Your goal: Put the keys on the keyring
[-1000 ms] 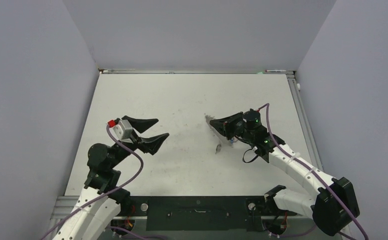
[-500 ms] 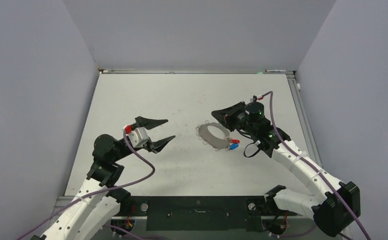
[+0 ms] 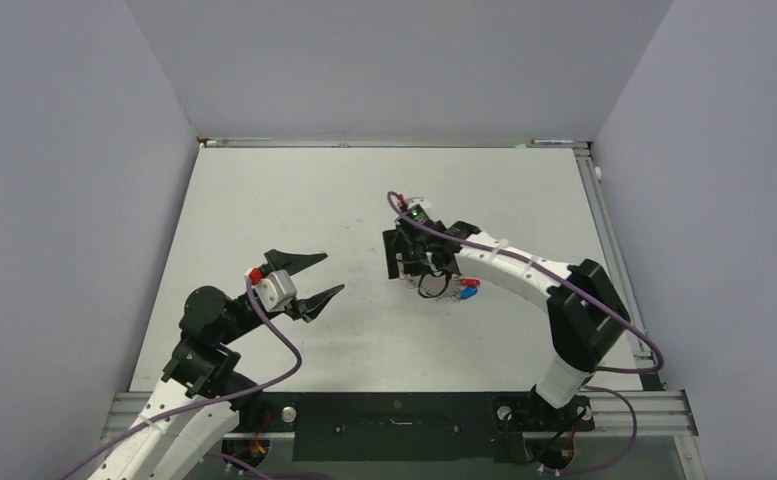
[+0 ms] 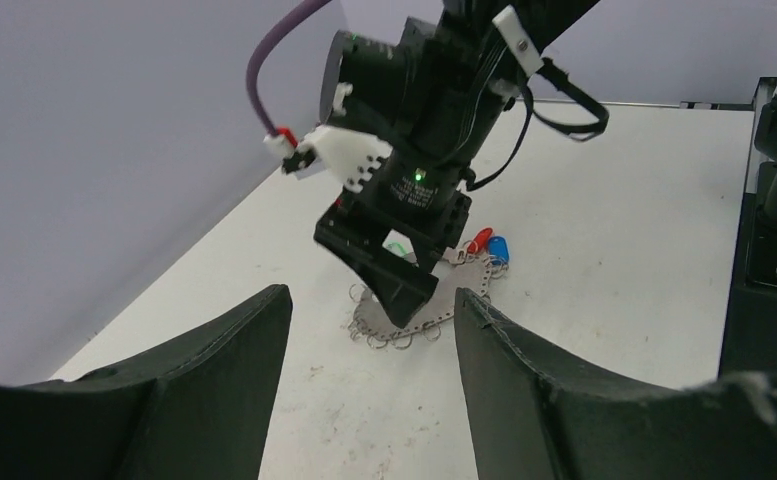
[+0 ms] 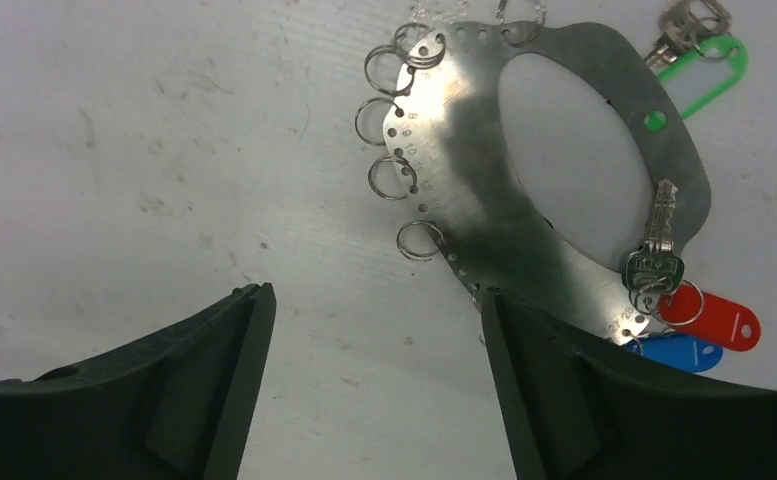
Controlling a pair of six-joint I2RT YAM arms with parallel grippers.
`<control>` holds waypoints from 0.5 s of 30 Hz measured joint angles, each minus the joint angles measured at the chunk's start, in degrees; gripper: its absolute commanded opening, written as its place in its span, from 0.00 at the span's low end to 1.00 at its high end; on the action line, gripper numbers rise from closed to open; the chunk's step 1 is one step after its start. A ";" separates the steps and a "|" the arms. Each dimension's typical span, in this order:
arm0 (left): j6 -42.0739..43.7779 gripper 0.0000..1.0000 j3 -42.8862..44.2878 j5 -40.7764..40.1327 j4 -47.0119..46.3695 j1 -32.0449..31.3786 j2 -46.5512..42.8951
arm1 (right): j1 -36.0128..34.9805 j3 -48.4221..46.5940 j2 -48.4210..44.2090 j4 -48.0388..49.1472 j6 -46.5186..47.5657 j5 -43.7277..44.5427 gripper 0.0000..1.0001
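the keyring (image 5: 459, 160) is seen lying flat on the white table (image 3: 264, 200), a little right of the table's middle. in the right wrist view it is shown as a flat oval band of grey metal, pierced with small holes along its rim, and small split rings (image 5: 389, 178) are strung along one edge. the keys (image 5: 689, 20) are gathered at the opposite side of the band. one bare silver key (image 5: 652, 268) is laid across the band, and a red tag (image 5: 724, 318) and a blue tag (image 5: 679, 352) are placed just beside its head, outside the band. a green tag (image 5: 709, 70) is set farther along, its end overlapping the band. whether each key is actually threaded onto the band cannot be told. the right gripper (image 5: 372, 300) is pointed down at the table just beside the ringed edge of the keyring; its fingers are spread wide and nothing is held between them, only bare table being seen in the gap. in the top view most of the keyring is hidden beneath this gripper, and the red and blue tags are shown beside it. a purple cable (image 4: 269, 55) is run up from its wrist. the left gripper (image 3: 330, 272) is held well apart to the left, above the table and aimed toward the keyring; its fingers are parted too, and nothing is gripped.
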State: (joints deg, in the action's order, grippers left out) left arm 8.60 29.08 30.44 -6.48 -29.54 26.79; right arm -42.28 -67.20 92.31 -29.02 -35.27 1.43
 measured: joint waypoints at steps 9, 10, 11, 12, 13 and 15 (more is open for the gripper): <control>-0.50 0.55 -1.14 -4.33 4.72 -0.61 -4.96 | -3.89 -8.87 13.38 -7.19 8.35 6.25 0.62; -0.50 0.55 -1.14 -4.66 5.01 -0.74 -4.96 | -3.89 -9.57 14.12 -7.48 7.37 6.73 0.61; -0.52 0.55 -1.14 -4.85 5.27 -0.76 -4.92 | -3.89 -10.01 14.56 -7.52 6.36 7.02 0.60; -0.52 0.55 -1.14 -5.03 5.44 -0.79 -4.90 | -3.93 -10.38 15.02 -7.54 5.05 7.37 0.60; -0.52 0.55 -1.14 -5.20 5.62 -0.79 -4.90 | -3.96 -10.49 15.21 -7.48 3.98 7.72 0.58; -0.55 0.55 -1.14 -5.51 6.01 -0.81 -4.92 | -4.39 -10.49 15.39 -7.50 1.75 8.46 0.55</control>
State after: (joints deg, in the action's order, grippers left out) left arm 8.05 27.94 24.93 -0.47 -30.35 21.87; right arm -46.68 -77.69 107.70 -36.51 -33.52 9.89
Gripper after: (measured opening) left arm 0.552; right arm 0.590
